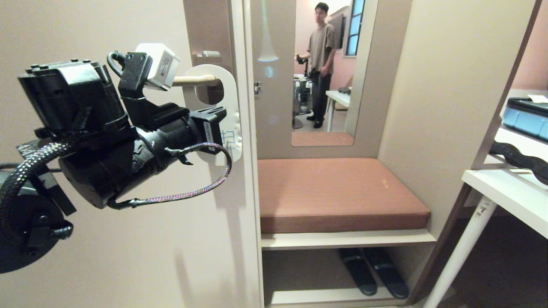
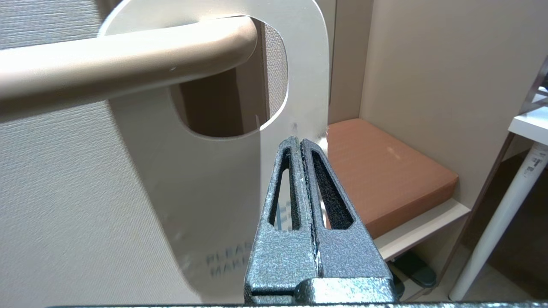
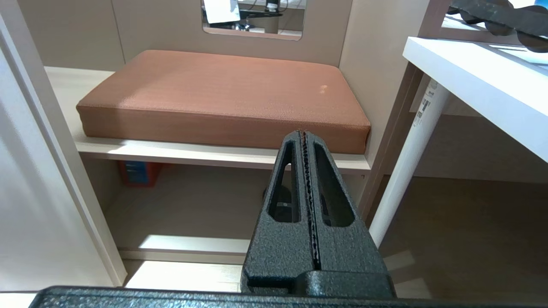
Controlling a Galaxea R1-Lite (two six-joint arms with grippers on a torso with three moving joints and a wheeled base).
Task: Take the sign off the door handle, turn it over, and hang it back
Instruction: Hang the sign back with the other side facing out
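Observation:
The sign [image 2: 205, 179] hangs by its big hole on the cream door handle [image 2: 120, 60], white side toward me with blue "PLEASE MAKE" lettering low down. My left gripper [image 2: 301, 141] is shut and empty, its fingertips in front of the sign just below the hole. In the head view the left gripper [image 1: 220, 128] reaches in from the left over the lower part of the sign [image 1: 231, 92], under the handle [image 1: 195, 80]. My right gripper [image 3: 303, 133] is shut and empty, parked low, facing the bench.
Right of the door stands a bench with a brown cushion [image 1: 338, 192] and dark slippers [image 1: 372, 271] underneath. A mirror [image 1: 323, 72] above it shows a standing person. A white table [image 1: 509, 196] with a slanted leg is at the far right.

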